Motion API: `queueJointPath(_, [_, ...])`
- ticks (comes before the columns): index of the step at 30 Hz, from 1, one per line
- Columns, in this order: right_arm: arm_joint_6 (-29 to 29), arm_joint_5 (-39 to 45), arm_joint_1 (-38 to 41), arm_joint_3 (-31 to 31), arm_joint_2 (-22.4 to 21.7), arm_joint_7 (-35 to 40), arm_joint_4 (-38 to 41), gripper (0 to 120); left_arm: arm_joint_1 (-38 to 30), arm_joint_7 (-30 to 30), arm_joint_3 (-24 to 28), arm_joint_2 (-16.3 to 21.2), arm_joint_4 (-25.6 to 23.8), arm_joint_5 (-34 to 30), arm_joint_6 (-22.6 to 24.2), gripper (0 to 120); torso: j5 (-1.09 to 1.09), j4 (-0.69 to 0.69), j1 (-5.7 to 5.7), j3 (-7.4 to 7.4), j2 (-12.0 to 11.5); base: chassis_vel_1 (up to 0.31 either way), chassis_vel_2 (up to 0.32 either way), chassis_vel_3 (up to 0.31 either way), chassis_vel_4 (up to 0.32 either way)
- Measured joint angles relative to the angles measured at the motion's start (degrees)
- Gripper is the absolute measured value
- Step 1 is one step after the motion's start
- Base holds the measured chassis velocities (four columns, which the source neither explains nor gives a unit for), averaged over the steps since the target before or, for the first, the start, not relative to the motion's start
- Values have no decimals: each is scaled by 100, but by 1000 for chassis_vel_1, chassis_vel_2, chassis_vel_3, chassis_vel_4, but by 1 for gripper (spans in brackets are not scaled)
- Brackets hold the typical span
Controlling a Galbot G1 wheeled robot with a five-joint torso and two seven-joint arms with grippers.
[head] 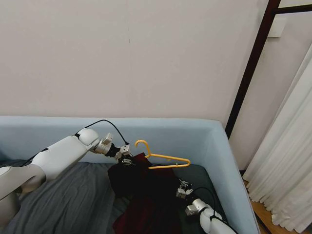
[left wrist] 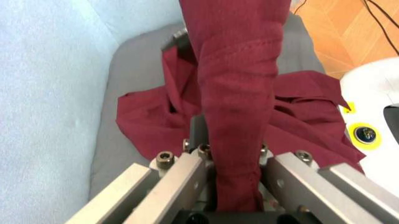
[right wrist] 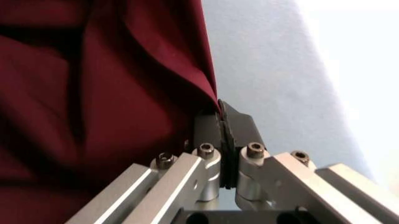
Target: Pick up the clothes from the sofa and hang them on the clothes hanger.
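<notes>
The left hand (head: 125, 157) clamps a twisted bunch of the dark red garment (head: 146, 195). The right hand (head: 183, 187) pinches just its edge, so a tug could slip that thin hold or tip off the yellow hanger (head: 165, 158) beside the left hand. The garment drapes from the left hand onto the sofa (head: 214, 141) seat near its right end.

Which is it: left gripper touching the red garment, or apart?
Touching. The left wrist view shows the red garment running down into the left gripper, pinched between its closed jaws.
</notes>
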Motion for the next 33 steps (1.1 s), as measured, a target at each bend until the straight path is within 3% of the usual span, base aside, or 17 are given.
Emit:
queueJointPath(6, [-138, 1059, -50, -496, -572, -489, 822, 0, 6, 1, -32, 128, -187, -22, 5, 0, 1, -1, 0, 0, 0, 0, 0, 0, 0])
queueJointPath(9, [-462, 2013, -137, -859, -1011, -778, 1571, 0, -42, -6, -59, 170, -199, -23, 5, 0, 0, -1, 0, 0, 0, 0, 0, 0, 0])
queueJointPath(12, [-631, 2393, -180, -983, -1187, -883, 1945, 0, -88, -11, -63, 181, -199, -23, 5, 0, 1, -2, 0, 0, 0, 0, 0, 0, 0])
queueJointPath(16, [-1190, 3249, -263, -1280, -1666, -1037, 3104, 0, -341, -19, 31, 193, -201, -53, 0, 0, 0, 0, 0, 0, 0, 0, 0, 0, 0])
queueJointPath(21, [-1748, 3858, -434, -1342, -2053, -1049, 4229, 0, -590, -19, 206, 231, -270, -184, 12, 0, 0, -1, 0, 0, 0, 0, 0, 0, 0])
queueJointPath(33, [-2092, 4499, -498, -994, -2725, -1048, 5218, 0, -1076, 20, 465, 349, -295, -246, 25, 0, 0, -2, 0, 0, 0, 0, 0, 0, 0])
